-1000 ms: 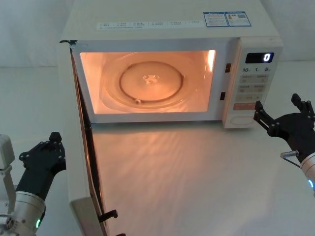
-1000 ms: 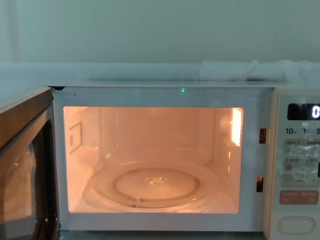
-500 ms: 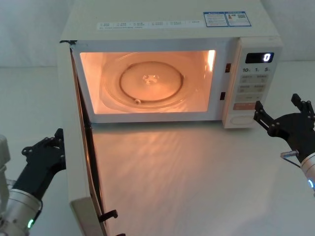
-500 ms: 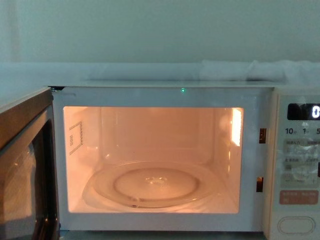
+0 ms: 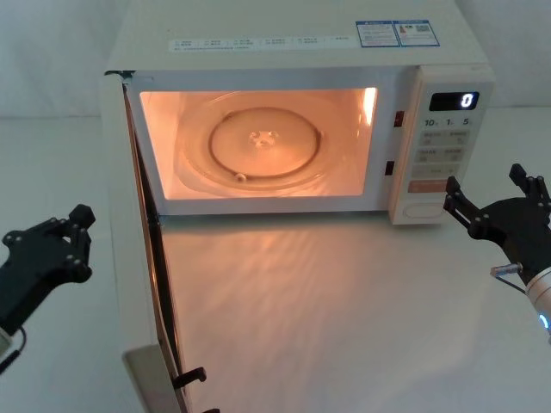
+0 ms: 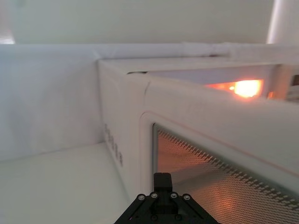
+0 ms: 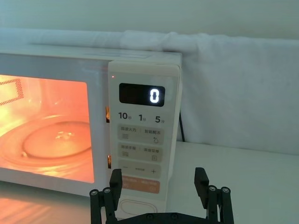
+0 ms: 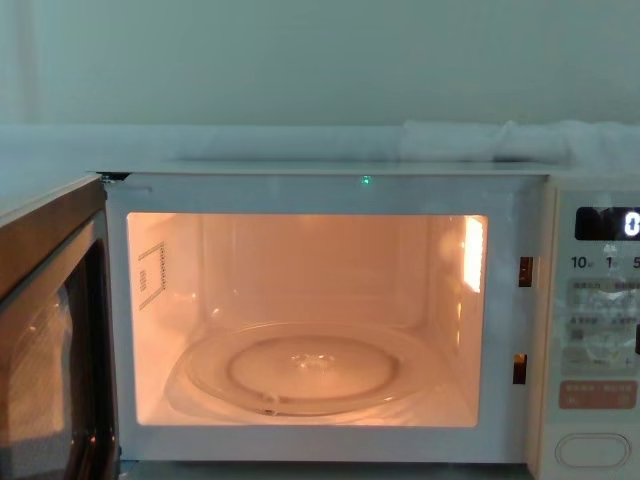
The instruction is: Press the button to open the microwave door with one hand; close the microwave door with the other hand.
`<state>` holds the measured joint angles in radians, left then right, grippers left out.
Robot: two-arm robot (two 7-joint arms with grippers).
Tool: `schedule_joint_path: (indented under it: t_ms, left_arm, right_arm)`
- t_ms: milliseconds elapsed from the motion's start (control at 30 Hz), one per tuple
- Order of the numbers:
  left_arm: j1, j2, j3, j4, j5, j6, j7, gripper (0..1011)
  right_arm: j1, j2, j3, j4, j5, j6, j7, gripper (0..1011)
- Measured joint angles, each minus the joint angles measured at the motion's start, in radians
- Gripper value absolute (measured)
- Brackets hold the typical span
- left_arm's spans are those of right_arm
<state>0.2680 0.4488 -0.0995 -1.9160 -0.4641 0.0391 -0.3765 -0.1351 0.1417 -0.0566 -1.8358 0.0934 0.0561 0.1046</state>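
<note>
The microwave door (image 5: 123, 258) stands swung wide open toward me on the left, seen edge-on; its inner side shows in the chest view (image 8: 45, 350). My left gripper (image 5: 77, 245) hovers left of the door's outer face, apart from it, fingers shut on nothing. The left wrist view looks along the door's cream face and mesh window (image 6: 210, 140) past that gripper (image 6: 162, 179). My right gripper (image 5: 484, 182) is open, just right of the control panel. The wide cream button (image 5: 422, 209) lies at the panel's bottom (image 8: 592, 450), partly behind the right gripper (image 7: 158, 176) in the right wrist view.
The lit cavity holds a glass turntable (image 5: 263, 142). The display (image 7: 141, 95) reads 0. White table surface (image 5: 344, 301) stretches in front of the microwave. A white cloth-covered wall (image 7: 233, 93) runs behind it.
My left gripper has moved left, away from the open door, and its silver wrist has left the view. The right gripper and the door have stayed put.
</note>
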Motion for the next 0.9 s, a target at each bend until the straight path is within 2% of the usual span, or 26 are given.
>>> schedule_joint_path:
  t_ms: [33, 133, 233, 267, 567, 733, 867, 900]
  left_arm:
    - [0.000, 0.000, 0.000, 0.000, 0.000, 0.000, 0.000, 0]
    - [-0.004, 0.050, -0.017, -0.016, -0.057, 0.025, -0.060, 0]
    - [-0.009, 0.076, -0.021, -0.021, -0.084, 0.037, -0.095, 0]
    - [-0.015, 0.096, -0.023, -0.024, -0.102, 0.045, -0.119, 0]
    - [-0.056, 0.186, -0.021, -0.039, -0.179, 0.080, -0.222, 0]
    - [-0.078, 0.217, 0.001, -0.038, -0.197, 0.081, -0.254, 0]
    - [-0.104, 0.225, 0.041, -0.026, -0.198, 0.078, -0.265, 0]
    - [-0.122, 0.226, 0.065, -0.020, -0.198, 0.078, -0.269, 0]
  right_arm:
    - [0.000, 0.000, 0.000, 0.000, 0.000, 0.000, 0.000, 1002]
    - [0.000, 0.000, 0.000, 0.000, 0.000, 0.000, 0.000, 1002]
    - [0.000, 0.000, 0.000, 0.000, 0.000, 0.000, 0.000, 1002]
    - [0.000, 0.000, 0.000, 0.000, 0.000, 0.000, 0.000, 1003]
    - [0.000, 0.000, 0.000, 0.000, 0.000, 0.000, 0.000, 1002]
    - [0.000, 0.000, 0.000, 0.000, 0.000, 0.000, 0.000, 1002]
    - [0.000, 0.000, 0.000, 0.000, 0.000, 0.000, 0.000, 1002]
    - [0.000, 0.000, 0.000, 0.000, 0.000, 0.000, 0.000, 1002]
